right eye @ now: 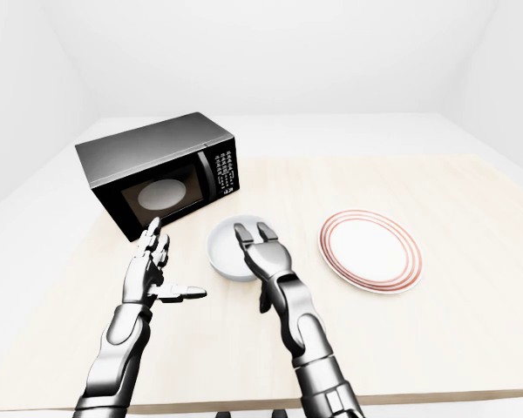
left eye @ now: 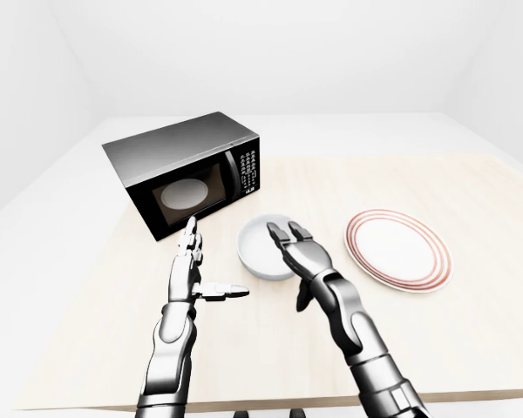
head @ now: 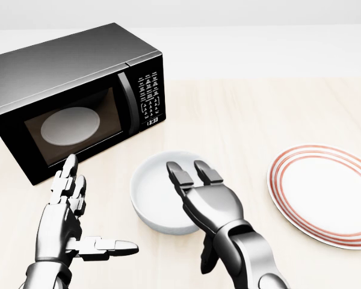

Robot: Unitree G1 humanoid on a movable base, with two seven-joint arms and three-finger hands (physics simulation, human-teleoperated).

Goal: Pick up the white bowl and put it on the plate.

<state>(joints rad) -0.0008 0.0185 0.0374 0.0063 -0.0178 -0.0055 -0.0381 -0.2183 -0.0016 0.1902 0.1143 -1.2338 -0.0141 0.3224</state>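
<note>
The white bowl [head: 159, 192] sits on the wooden table [head: 259, 114], near me and close to the middle; the plate [head: 325, 195] with red rings lies to its right, a little apart from it; the black microwave [head: 72, 99] stands far and to the left, with its door shut.

My right hand [head: 207, 201] is the nearer one to the bowl; it hangs over the bowl's right side, and my fingertips [head: 174, 170] point far and a bit left, over the white inside; the bowl lies just under and to the left of my palm; the bowl is round, so it has no long side to line up with; I think I only need to come down and catch the rim; I cannot tell if my hand touches the bowl.

My right fingers are spread wide and hold nothing; my thumb hangs low on the near side, by my wrist; my right arm comes up from the bottom of the head view and leans to the left.

My left hand [head: 66, 208] waits to the left of the bowl, well apart from it; its palm is up on edge, its fingers point far, and its thumb sticks out to the right; it is wide too and holds nothing.
</note>
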